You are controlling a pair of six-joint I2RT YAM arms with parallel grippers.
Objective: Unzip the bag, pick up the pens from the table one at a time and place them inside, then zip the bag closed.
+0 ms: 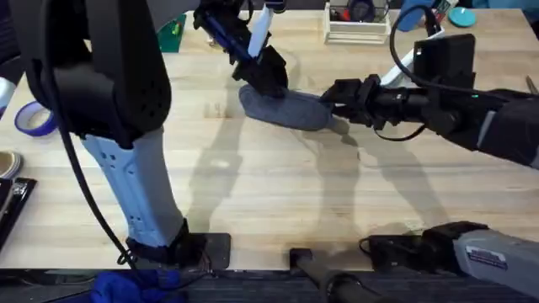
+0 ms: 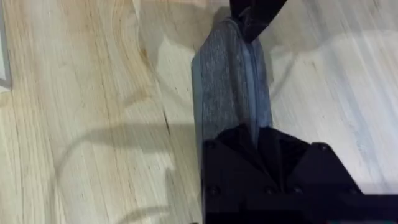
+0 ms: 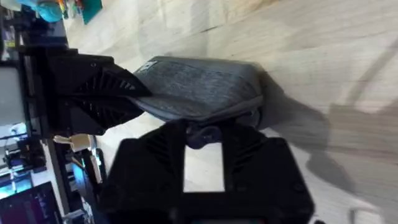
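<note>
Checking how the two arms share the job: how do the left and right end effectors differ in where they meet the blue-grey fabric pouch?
The left end effector sits on the left-centre part of the blue-grey fabric pouch, reaching down from above; the right end effector meets its right end, coming in low from the side. Both are black and touch the pouch, which lies on the light wooden table.
</note>
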